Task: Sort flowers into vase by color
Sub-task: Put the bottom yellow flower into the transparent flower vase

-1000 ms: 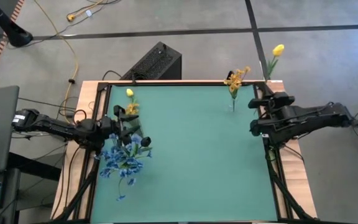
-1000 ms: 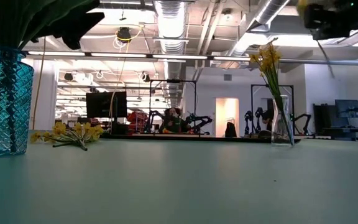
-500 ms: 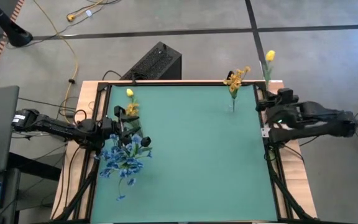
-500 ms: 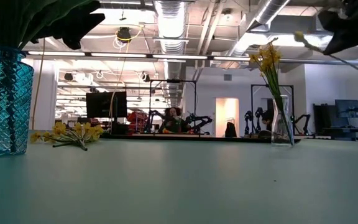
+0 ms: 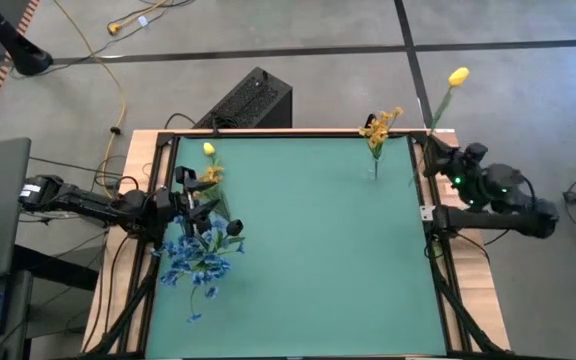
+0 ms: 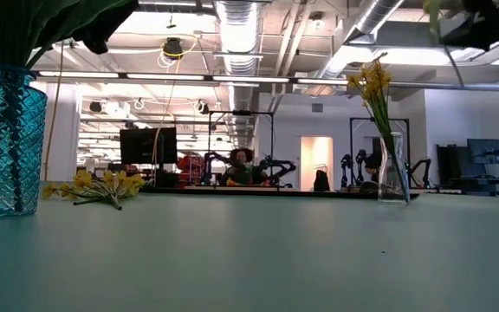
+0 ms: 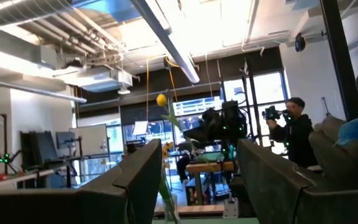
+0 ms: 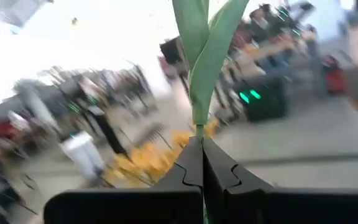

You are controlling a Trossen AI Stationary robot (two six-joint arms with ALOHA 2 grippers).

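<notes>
Since the earlier frames the right pincer (image 5: pixel 446 162) is being swung farther out past the table's (image 5: pixel 308 240) right edge, and the yellow tulip (image 5: pixel 457 76) clamped in it is being carried with it: half a second ago its head was nearer the far right corner, and now it is being held out over the floor beyond that corner. In the right wrist view the fingers (image 8: pixel 194 163) are being pressed together on the green stem (image 8: pixel 199 93). The left pincer (image 5: pixel 194 190) is being kept where it was, at the table's left edge just beside the blue flowers, its fingers (image 7: pixel 132 180) being held apart with nothing between them. Two vases are being counted: a blue vase (image 6: pixel 7 143) at the left, filled with blue flowers (image 5: pixel 200 255), and a clear vase (image 5: pixel 375 160) near the far right corner, holding yellow flowers (image 5: pixel 379 127). One loose bunch of yellow flowers (image 6: pixel 93 185) is being left lying on the table near the far left corner, with a single yellow bud (image 5: pixel 209 149) beside it. One tulip is being held in the air. Nothing on the table is being shifted between frames.
</notes>
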